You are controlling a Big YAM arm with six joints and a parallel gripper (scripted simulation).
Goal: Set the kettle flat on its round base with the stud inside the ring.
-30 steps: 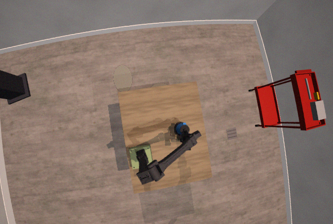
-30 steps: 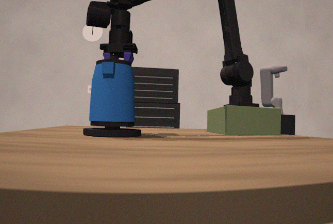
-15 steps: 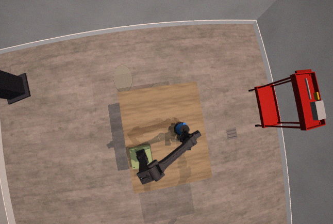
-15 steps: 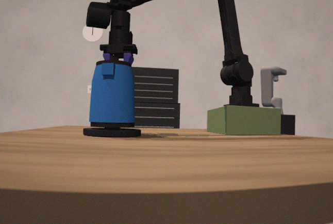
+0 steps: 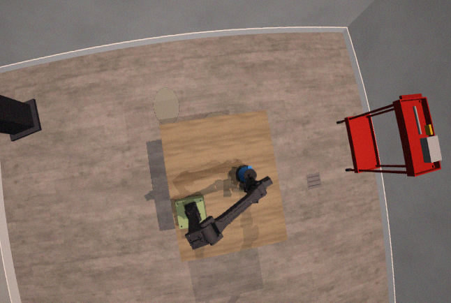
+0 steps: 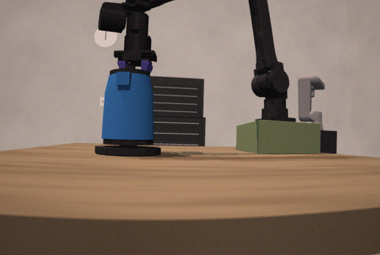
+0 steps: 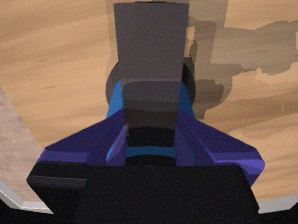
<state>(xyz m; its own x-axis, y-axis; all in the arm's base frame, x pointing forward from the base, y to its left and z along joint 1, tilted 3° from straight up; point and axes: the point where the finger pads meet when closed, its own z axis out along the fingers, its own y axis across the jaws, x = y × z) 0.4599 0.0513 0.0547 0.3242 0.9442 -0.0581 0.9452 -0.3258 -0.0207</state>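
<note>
The one black jointed metal-looking robot arm [image 5: 234, 210] [image 6: 262, 36] rises from its foot, then reaches across and bends down at the wrist. Its black gripper with purple fingers [image 5: 249, 178] [image 6: 135, 66] points downward, almost vertical. The two fingers stand partly apart, one opposite the other, and they are closed on something between them.

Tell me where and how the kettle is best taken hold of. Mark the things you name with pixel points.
I'd take the kettle [image 5: 243, 174] [image 6: 127, 111] [image 7: 115, 102] by its handle [image 7: 151, 45], coming from above, on the side opposite the spout [image 5: 249, 167] [image 6: 123, 79], with the gripper [image 5: 249, 184] [image 6: 135, 67] [image 7: 150, 113] closing across it. The handle is a flat-sided bar, narrower than the round body, and the kettle looks upright.
</note>
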